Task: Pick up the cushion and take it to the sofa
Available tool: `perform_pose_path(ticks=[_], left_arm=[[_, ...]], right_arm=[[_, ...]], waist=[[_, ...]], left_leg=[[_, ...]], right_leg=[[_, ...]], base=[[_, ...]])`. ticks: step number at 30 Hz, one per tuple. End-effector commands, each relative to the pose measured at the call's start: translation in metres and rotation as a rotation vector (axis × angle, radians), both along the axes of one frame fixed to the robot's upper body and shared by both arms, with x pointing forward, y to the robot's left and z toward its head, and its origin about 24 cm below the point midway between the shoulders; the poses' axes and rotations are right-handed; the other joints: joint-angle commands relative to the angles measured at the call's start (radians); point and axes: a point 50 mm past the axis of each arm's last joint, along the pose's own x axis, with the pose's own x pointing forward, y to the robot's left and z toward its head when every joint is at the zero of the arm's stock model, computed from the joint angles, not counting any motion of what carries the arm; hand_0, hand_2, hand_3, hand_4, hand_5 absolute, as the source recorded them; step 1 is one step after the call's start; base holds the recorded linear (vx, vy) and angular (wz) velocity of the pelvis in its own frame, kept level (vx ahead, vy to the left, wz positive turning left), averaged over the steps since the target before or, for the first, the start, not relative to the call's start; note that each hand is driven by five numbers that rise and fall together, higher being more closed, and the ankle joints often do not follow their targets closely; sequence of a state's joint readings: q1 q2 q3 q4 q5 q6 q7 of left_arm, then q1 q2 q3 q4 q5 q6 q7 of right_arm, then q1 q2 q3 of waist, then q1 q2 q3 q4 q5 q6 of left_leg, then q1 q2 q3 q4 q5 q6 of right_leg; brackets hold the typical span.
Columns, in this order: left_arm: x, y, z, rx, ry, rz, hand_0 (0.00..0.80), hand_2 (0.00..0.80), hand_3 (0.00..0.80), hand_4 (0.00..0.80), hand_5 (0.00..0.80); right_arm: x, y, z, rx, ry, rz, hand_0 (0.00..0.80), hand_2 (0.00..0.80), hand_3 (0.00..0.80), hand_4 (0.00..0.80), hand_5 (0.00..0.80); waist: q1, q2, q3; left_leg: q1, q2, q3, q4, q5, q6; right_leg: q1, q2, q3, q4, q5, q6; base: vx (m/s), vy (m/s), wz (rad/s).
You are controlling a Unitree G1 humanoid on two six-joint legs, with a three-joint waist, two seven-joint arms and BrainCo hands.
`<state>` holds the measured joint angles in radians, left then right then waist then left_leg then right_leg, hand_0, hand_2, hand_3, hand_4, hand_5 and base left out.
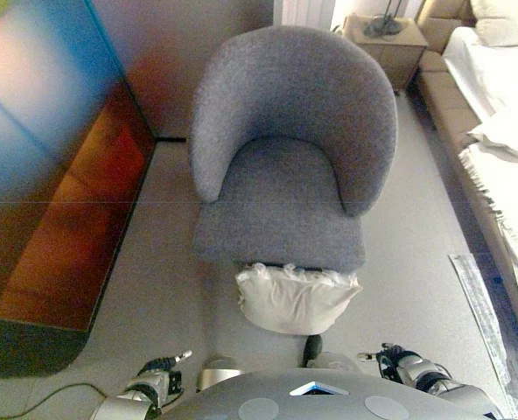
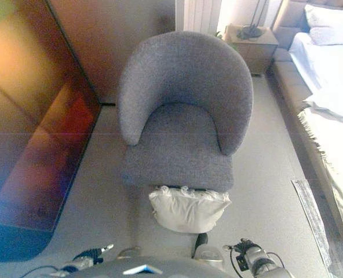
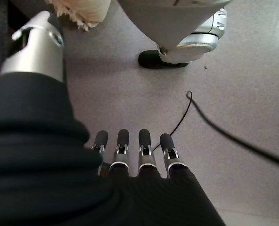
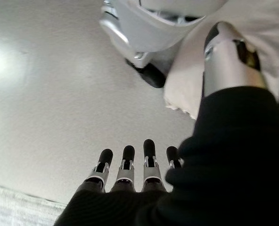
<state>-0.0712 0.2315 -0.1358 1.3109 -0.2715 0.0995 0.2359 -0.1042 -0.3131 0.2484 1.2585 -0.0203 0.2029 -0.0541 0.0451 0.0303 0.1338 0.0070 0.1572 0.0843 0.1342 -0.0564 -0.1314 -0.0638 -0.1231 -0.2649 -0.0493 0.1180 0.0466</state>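
Observation:
A white cushion (image 1: 294, 297) with a frilled edge lies on the floor, leaning against the front of a grey armchair (image 1: 285, 175). It also shows in the right eye view (image 2: 188, 208), and its edge shows in the left wrist view (image 3: 80, 12) and the right wrist view (image 4: 186, 89). My left hand (image 1: 158, 374) hangs low at the lower left, open and empty, fingers (image 3: 130, 146) straight over bare floor. My right hand (image 1: 399, 363) hangs low at the lower right, open and empty, fingers (image 4: 137, 160) straight. Both hands are apart from the cushion.
A dark glossy cabinet (image 1: 49, 192) stands along the left. A bed with white bedding (image 1: 504, 131) lies on the right, a wooden nightstand (image 1: 386, 44) at the back. A thin cable (image 3: 215, 127) runs across the floor. A flat pale strip (image 1: 478, 297) lies by the bed.

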Motion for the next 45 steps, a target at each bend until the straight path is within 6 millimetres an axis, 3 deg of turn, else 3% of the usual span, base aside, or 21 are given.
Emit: perform_pose_path(ticks=[1,3,5,8,12,15,18,23,27,37,40,41,43,45], left_arm=[[0.032,-0.001,0.008,0.010,-0.126,-0.016,0.000,0.000,0.000,0.000,0.000],[0.053,-0.008,0.014,-0.002,-0.199,-0.075,0.000,0.000,0.000,0.000,0.000],[0.068,-0.009,0.020,0.001,-0.249,-0.103,0.000,0.000,0.000,0.000,0.000],[0.091,-0.011,0.030,0.016,-0.324,-0.137,0.000,0.000,0.000,0.000,0.000],[0.146,-0.017,0.061,0.039,-0.488,-0.167,0.000,0.000,0.000,0.000,0.000],[0.167,-0.021,0.076,0.063,-0.561,-0.165,0.000,0.000,0.000,0.000,0.000],[0.188,-0.027,0.093,0.095,-0.651,-0.185,0.000,0.000,0.000,0.000,0.000],[0.211,-0.030,0.118,0.149,-0.784,-0.213,0.000,0.000,0.000,0.000,0.000],[0.236,-0.034,0.149,0.198,-0.917,-0.278,0.000,0.000,0.000,0.000,0.000],[0.280,-0.042,0.222,0.360,-1.132,-0.471,0.000,0.000,0.000,0.000,0.000],[0.290,-0.044,0.246,0.405,-1.205,-0.513,0.000,0.000,0.000,0.000,0.000],[0.294,-0.045,0.255,0.421,-1.232,-0.525,0.000,0.000,0.000,0.000,0.000],[0.304,-0.053,0.277,0.438,-1.281,-0.560,0.000,0.000,0.000,0.000,0.000],[0.309,-0.057,0.294,0.469,-1.333,-0.595,0.000,0.000,0.000,0.000,0.000]], right_arm=[[0.029,-0.003,0.010,-0.063,-0.056,-0.028,0.000,0.000,0.000,0.000,0.000],[0.043,-0.009,0.017,-0.089,-0.118,-0.060,0.000,0.000,0.000,0.000,0.000],[0.056,-0.009,0.022,-0.091,-0.173,-0.076,0.000,0.000,0.000,0.000,0.000],[0.081,-0.003,0.032,-0.100,-0.304,-0.065,0.000,0.000,0.000,0.000,0.000],[0.137,0.010,0.064,-0.111,-0.548,-0.070,0.000,0.000,0.000,0.000,0.000],[0.158,0.015,0.080,-0.126,-0.649,-0.082,0.000,0.000,0.000,0.000,0.000],[0.176,0.017,0.097,-0.151,-0.749,-0.092,0.000,0.000,0.000,0.000,0.000],[0.196,0.005,0.124,-0.202,-0.869,-0.128,0.000,0.000,0.000,0.000,0.000],[0.214,-0.008,0.154,-0.261,-0.977,-0.161,0.000,0.000,0.000,0.000,0.000],[0.251,-0.027,0.245,-0.485,-1.285,-0.278,0.000,0.000,0.000,0.000,0.000],[0.258,-0.030,0.267,-0.502,-1.347,-0.292,0.000,0.000,0.000,0.000,0.000],[0.262,-0.027,0.276,-0.403,-1.424,-0.295,0.000,0.000,0.000,0.000,0.000],[0.273,-0.017,0.295,-0.484,-1.436,-0.276,0.000,0.000,0.000,0.000,0.000],[0.273,-0.018,0.300,-0.483,-1.480,-0.269,0.000,0.000,0.000,0.000,0.000]], waist=[[0.001,-0.031,0.089],[0.000,-0.009,0.133],[0.008,0.003,0.167],[-0.004,-0.003,0.206],[-0.032,-0.013,0.301],[-0.037,-0.010,0.341],[-0.047,-0.011,0.374],[-0.060,-0.006,0.386],[-0.072,0.000,0.386],[-0.102,0.003,0.386],[-0.109,0.001,0.386],[-0.112,0.000,0.386],[-0.109,0.005,0.386],[-0.113,0.006,0.386]], left_leg=[[-0.113,-0.058,-0.018,0.097,0.004,0.047],[-0.166,-0.050,-0.012,0.046,0.049,0.036],[-0.223,-0.039,-0.035,0.020,0.103,0.024],[-0.275,-0.048,-0.030,0.007,0.059,0.049],[-0.429,-0.055,-0.007,0.108,0.038,0.054],[-0.487,-0.064,-0.002,0.132,0.037,0.071],[-0.544,-0.075,-0.005,0.156,0.035,0.076],[-0.646,-0.073,0.005,0.211,0.024,0.078],[-0.752,-0.065,0.010,0.255,0.020,0.079],[-0.988,-0.039,-0.004,0.338,0.013,0.081],[-1.046,-0.037,-0.008,0.349,0.010,0.083],[-1.066,-0.036,-0.009,0.354,0.009,0.084],[-1.114,-0.038,-0.014,0.371,0.007,0.084],[-1.154,-0.035,-0.015,0.390,0.002,0.084]], right_leg=[[-0.016,-0.084,0.049,0.117,-0.126,0.028],[-0.047,-0.081,0.053,0.114,-0.130,0.032],[-0.076,-0.067,0.073,0.112,-0.137,0.031],[-0.175,-0.075,0.097,0.157,-0.135,0.038],[-0.351,-0.091,0.119,0.259,-0.124,0.044],[-0.426,-0.097,0.140,0.338,-0.139,0.047],[-0.472,-0.102,0.148,0.333,-0.123,0.053],[-0.565,-0.110,0.152,0.356,-0.112,0.058],[-0.676,-0.104,0.160,0.391,-0.109,0.058],[-0.925,-0.072,0.207,0.488,-0.112,0.042],[-0.986,-0.065,0.212,0.504,-0.112,0.042],[-1.006,-0.064,0.212,0.510,-0.112,0.042],[-1.058,-0.064,0.214,0.537,-0.117,0.041],[-1.097,-0.060,0.218,0.558,-0.116,0.043]], base=[[-0.173,0.064,0.15],[-0.172,0.075,0.19],[-0.109,0.047,0.06],[-0.053,0.086,-0.32],[-0.112,0.086,0.00],[-0.007,0.106,0.15],[-0.038,0.033,-0.15],[-0.043,0.020,-0.02],[-0.048,0.013,-0.02],[-0.055,-0.006,-0.08],[-0.045,0.008,-0.13],[-0.033,0.004,-0.08],[-0.036,0.015,-0.02],[-0.042,0.012,-0.08]])
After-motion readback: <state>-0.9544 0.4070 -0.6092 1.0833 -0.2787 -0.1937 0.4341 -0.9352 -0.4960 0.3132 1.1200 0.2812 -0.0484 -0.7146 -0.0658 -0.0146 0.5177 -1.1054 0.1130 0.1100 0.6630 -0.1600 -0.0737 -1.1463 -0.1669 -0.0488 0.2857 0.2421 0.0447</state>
